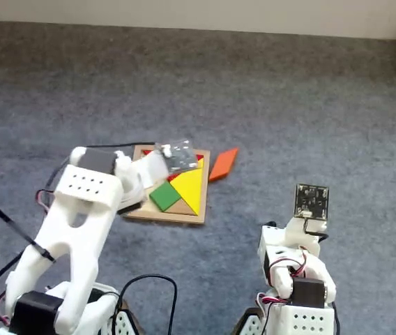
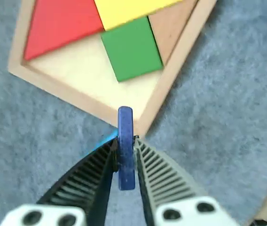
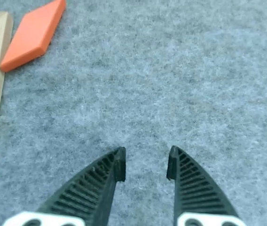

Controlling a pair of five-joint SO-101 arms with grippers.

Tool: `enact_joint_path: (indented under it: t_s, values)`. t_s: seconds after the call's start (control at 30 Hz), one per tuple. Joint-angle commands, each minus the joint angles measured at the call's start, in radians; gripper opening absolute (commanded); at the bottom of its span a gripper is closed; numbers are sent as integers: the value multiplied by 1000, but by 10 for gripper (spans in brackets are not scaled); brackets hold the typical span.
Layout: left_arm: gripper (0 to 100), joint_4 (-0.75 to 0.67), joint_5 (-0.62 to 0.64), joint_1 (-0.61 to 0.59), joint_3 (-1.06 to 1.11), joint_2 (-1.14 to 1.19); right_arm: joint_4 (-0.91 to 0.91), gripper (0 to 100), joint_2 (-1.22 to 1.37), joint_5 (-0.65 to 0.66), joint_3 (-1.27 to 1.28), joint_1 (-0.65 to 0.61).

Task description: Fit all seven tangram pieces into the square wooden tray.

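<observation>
Grey carpet all over the table, with the wooden tray [image 1: 166, 217] about mid-table. A red triangle [image 2: 63, 21], yellow triangle [image 2: 129, 9] and green square [image 2: 132, 48] sit inside it. The left gripper [image 2: 125, 143] is clamped on a blue piece [image 2: 125, 122], held on edge over one tray corner. The orange parallelogram [image 3: 32, 35] lies on the carpet just beside the tray's far right corner. The right gripper [image 3: 145, 162] hangs with jaws apart over bare carpet.

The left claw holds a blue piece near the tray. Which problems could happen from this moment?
1. The left claw grips the blue piece on edge at a corner of the wooden tray; released here, it may fall on the rim or the carpet.
2. Lowered further in, it could push the green square.
3. The orange parallelogram lies flat on the carpet; the open right claw may struggle to grip it.
</observation>
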Motion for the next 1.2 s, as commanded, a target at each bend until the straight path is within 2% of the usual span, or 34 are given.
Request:
enact_joint_path:
  t_s: [0.0, 0.17, 0.37, 0.53, 0.83, 0.9, 1.07, 1.17]
  values:
    - [5, -150, 12, 76, -30, -7, -12, 156, -1, 12, 143, 12]
    - [5, -318, 12, 136, 71, -7, -12, 156, -1, 12, 143, 12]
    - [5, -549, 11, 143, 232, -8, -12, 156, -1, 12, 143, 12]
    - [5, -626, 11, 145, 326, -16, -12, 156, -1, 12, 143, 12]
    - [7, -591, 8, 143, 360, -18, -12, 156, -1, 12, 143, 12]
    - [44, -532, 9, 143, 340, -19, -12, 156, -1, 12, 143, 12]
    - [219, -382, 17, 139, 271, -19, -12, 156, -1, 12, 143, 12]
    - [221, -365, 92, 139, 243, -19, -12, 156, -1, 12, 143, 12]
